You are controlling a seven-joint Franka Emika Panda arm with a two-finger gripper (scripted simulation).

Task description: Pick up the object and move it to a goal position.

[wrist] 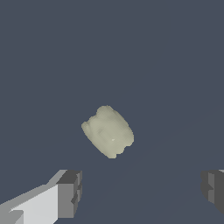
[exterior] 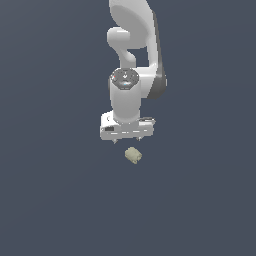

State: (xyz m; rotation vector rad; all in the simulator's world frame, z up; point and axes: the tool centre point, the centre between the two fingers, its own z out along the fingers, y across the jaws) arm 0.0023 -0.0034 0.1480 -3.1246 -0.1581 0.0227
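The object [exterior: 133, 155] is a small pale yellowish-beige lumpy block with rounded corners, lying on the dark grey floor just in front of the white arm's hand. It also shows in the wrist view [wrist: 108, 131], tilted, ahead of the fingers. My gripper [exterior: 126, 140] hangs above and slightly behind the object, apart from it. In the wrist view the gripper [wrist: 142, 190] is open wide, with one dark finger pad [wrist: 70, 192] on one side and the other at the frame edge, and nothing between them.
The white arm [exterior: 132, 60] rises behind the gripper toward the top of the exterior view. The dark grey floor [exterior: 50, 200] spreads flat on all sides.
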